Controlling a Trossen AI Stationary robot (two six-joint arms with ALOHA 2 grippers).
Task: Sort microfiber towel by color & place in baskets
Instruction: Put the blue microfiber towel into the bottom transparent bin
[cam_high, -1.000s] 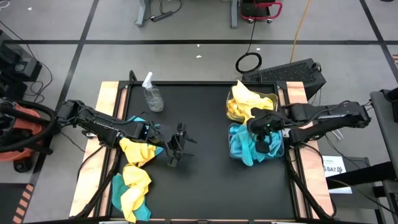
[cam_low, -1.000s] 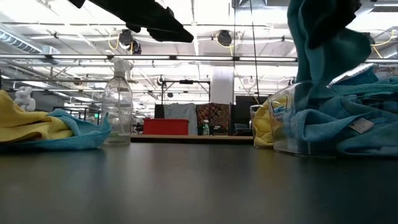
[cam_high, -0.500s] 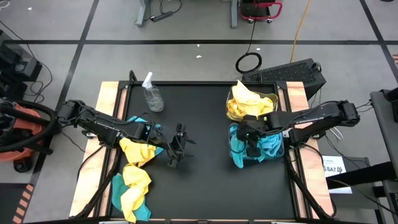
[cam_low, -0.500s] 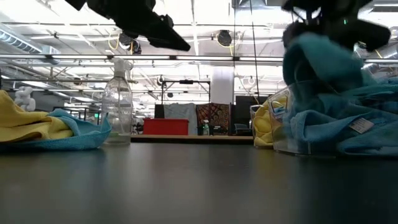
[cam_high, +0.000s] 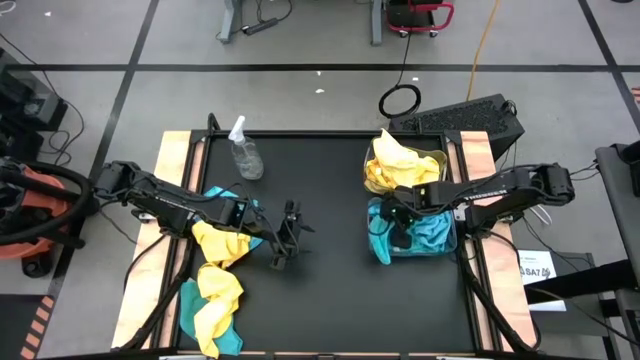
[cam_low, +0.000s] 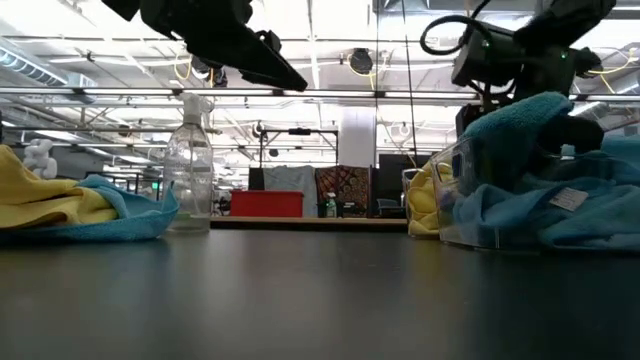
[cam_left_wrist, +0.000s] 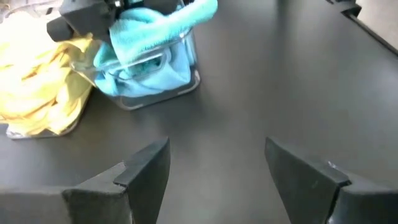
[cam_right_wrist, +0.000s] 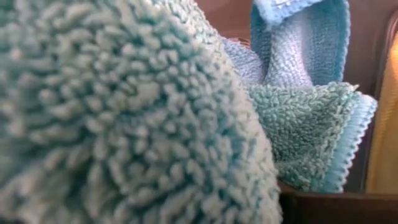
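Observation:
My right gripper points steeply down into the nearer clear basket at the table's right. It is shut on a teal microfiber towel that lies heaped on the other teal towels there. The farther basket holds yellow towels. A pile of yellow and teal towels lies at the table's near left. My left gripper hangs open above the bare middle of the table, with nothing between its fingers. My right gripper comes at the teal towel from above, pointing steeply down. The towel's fuzzy cloth covers the fingers, so the part held and the number of layers cannot be told. The towel rests bunched on the basket's towels, and one fold hangs over the basket's left rim.
A clear spray bottle stands upright at the far left of the black mat. Wooden strips border the mat on both sides. The dark middle of the mat lies between the pile and the baskets.
My right gripper has come down, a little toward the table's left, and tipped more steeply downward with the teal towel. The towel hung above the basket before; now it lies bunched on the teal towels inside.

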